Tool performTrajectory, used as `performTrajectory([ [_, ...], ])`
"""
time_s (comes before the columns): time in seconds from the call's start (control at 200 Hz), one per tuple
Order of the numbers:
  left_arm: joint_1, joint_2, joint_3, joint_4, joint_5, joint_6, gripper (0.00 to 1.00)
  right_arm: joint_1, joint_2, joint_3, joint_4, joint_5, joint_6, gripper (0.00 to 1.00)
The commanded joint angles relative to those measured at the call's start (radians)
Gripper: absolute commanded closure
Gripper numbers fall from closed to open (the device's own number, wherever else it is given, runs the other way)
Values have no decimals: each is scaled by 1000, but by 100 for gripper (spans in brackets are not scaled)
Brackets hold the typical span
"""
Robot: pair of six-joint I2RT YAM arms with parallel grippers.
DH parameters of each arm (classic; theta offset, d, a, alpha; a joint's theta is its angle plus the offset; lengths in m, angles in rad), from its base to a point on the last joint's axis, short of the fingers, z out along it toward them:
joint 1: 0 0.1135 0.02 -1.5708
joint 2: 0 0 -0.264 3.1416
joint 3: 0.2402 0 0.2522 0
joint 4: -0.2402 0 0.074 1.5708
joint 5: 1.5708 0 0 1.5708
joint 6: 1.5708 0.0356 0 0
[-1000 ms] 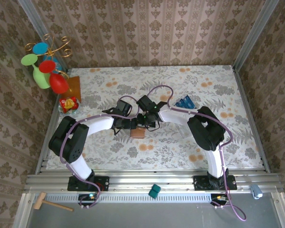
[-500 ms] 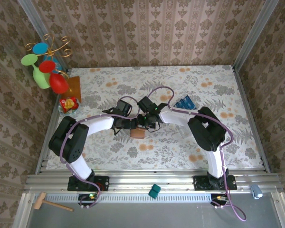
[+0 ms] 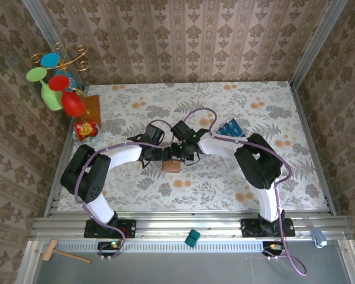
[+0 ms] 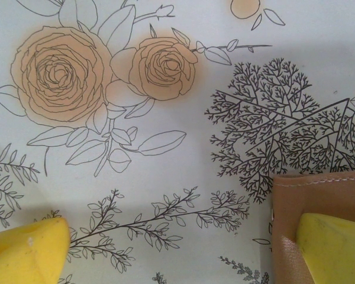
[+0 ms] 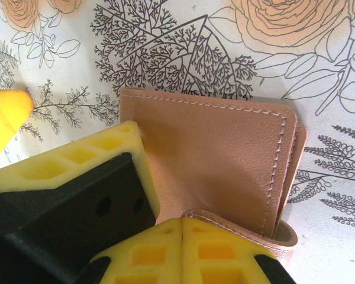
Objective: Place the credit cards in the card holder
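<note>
The card holder (image 3: 171,166) (image 5: 225,148), a folded pinkish-brown wallet with pale stitching, lies flat at mid-table. Both grippers meet just above it. My left gripper (image 3: 164,155) (image 4: 177,239) is open wide, with one yellow fingertip (image 4: 332,245) over the holder's corner (image 4: 319,195) and the other over bare cloth. My right gripper (image 3: 181,151) (image 5: 182,222) is shut, pads together with nothing seen between them. Its tips are against the holder's curled near edge (image 5: 248,229). The blue credit cards (image 3: 229,128) stand in a clear tray at the right rear.
An amber-orange square (image 3: 92,108) and a red-and-yellow packet (image 3: 85,129) lie at the table's left edge, beside a stand of coloured glass shapes (image 3: 56,83). A teal block (image 3: 192,238) and a wooden mallet (image 3: 62,253) lie on the front rail. Patterned walls surround the table.
</note>
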Motion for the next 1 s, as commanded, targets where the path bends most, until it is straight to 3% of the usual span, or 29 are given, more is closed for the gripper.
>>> performTrajectory([
  [0.0, -9, 75, -34, -17, -15, -8, 0, 10, 19, -10, -22, 1, 4, 100],
  [0.56, -9, 75, -37, -14, -15, -7, 0, -8, 45, -126, 38, -1, 29, 100],
  [0.995, -9, 72, -40, -14, -13, -9, 0, -18, -49, -35, 59, -46, 3, 100],
])
